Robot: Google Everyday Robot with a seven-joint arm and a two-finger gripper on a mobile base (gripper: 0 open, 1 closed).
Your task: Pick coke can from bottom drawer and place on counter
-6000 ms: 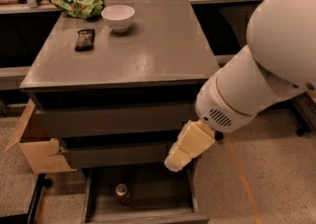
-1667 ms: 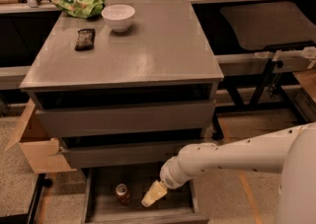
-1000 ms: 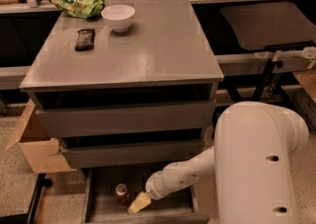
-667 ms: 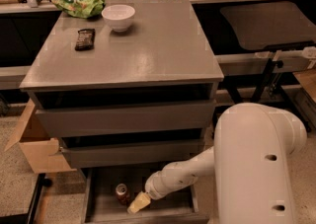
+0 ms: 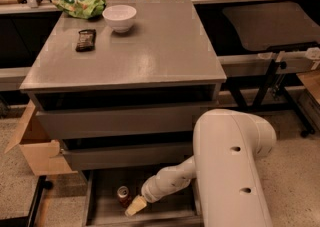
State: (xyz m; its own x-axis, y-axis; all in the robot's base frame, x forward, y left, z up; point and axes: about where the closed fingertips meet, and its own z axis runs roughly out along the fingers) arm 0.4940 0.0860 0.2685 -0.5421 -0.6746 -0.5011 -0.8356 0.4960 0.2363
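Coke can (image 5: 123, 195) is still standing upright in the bottom drawer (image 5: 103, 204), while the gripper (image 5: 135, 206), fully open, is hovering just right of it, nearer than before.

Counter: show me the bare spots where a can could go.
Bare: right half and front of the counter. Crowded: back-left corner, with white bowl, green bag, dark bar. The gripper is down in the bottom drawer beside the coke can.

Pose: bulky white arm link (image 5: 230, 171) upright at lower right, slimmer white forearm (image 5: 167, 183) angling down-left, cream-coloured two-finger gripper (image 5: 136, 205) at its tip, low in view.
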